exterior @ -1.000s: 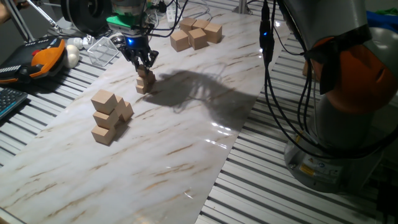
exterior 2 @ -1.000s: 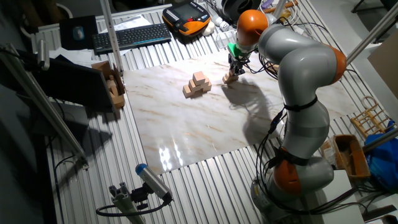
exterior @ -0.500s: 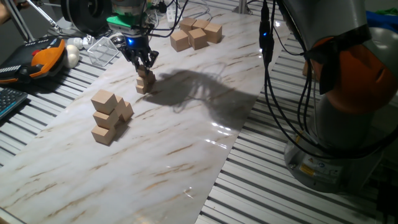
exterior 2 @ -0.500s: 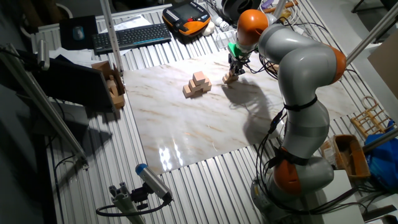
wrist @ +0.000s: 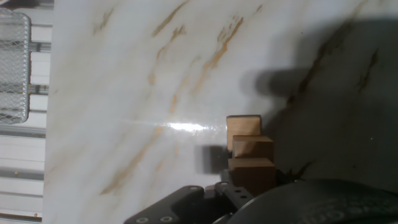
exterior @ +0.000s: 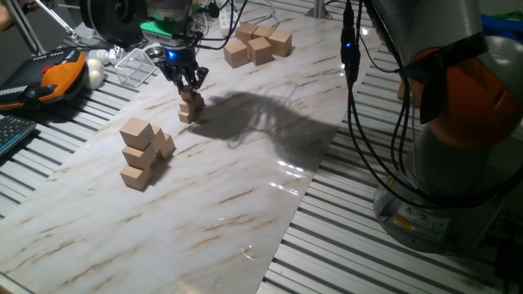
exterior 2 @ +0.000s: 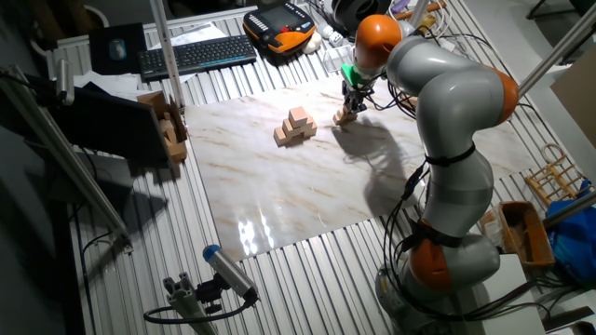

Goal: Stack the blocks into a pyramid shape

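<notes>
Marble-look table (exterior: pixel 245 188) | tool (exterior: pixel 189 85) closed around top of small blocks (exterior: pixel 190 107) stack

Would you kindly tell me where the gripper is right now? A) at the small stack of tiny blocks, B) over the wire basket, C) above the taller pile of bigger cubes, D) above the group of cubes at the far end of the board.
A: the gripper sits right at the top of the small stack of tiny blocks, apart from the bigger pile.

Small blocks (exterior: pixel 190 107) stacked beneath the gripper (exterior: pixel 189 84); larger cube pile (exterior: pixel 143 153) nearer the camera; cube cluster (exterior: pixel 258 43) behind.
</notes>
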Motion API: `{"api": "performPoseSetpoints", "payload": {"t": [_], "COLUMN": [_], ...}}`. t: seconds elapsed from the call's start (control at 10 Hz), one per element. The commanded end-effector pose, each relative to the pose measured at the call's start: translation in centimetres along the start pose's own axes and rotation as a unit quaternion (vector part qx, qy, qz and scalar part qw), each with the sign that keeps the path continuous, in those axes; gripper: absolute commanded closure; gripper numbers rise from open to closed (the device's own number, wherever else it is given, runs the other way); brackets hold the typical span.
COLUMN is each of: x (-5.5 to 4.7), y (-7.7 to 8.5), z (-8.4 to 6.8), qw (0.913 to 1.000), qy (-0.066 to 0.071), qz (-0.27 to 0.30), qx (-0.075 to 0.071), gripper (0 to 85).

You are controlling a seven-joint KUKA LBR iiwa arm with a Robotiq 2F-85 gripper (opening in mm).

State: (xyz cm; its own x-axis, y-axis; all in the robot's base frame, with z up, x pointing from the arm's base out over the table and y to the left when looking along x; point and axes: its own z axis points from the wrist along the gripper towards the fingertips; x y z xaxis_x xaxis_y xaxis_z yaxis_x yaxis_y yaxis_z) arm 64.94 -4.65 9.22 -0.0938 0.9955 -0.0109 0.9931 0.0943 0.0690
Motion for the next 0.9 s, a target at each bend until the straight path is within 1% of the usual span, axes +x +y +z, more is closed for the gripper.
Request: {"api": "performPoseSetpoints", "payload": {"t": [0.0,0.1,0.2,0.8], "x": [0.01,0.01,0.02,-0.01], "y": [-0.01,0.00,0.00,0.02], "z": [0.00,0.01,0.03,0.09], "qw": [1.0000,1.0000,1.0000,1.0000], "qy": [0.000,0.000,0.000,-0.002], "qz": [0.000,-0.001,-0.001,-0.002], "qx": [-0.001,-0.001,-0.001,-0.003], "gripper": [85.0,85.0,68.0,68.0]}}
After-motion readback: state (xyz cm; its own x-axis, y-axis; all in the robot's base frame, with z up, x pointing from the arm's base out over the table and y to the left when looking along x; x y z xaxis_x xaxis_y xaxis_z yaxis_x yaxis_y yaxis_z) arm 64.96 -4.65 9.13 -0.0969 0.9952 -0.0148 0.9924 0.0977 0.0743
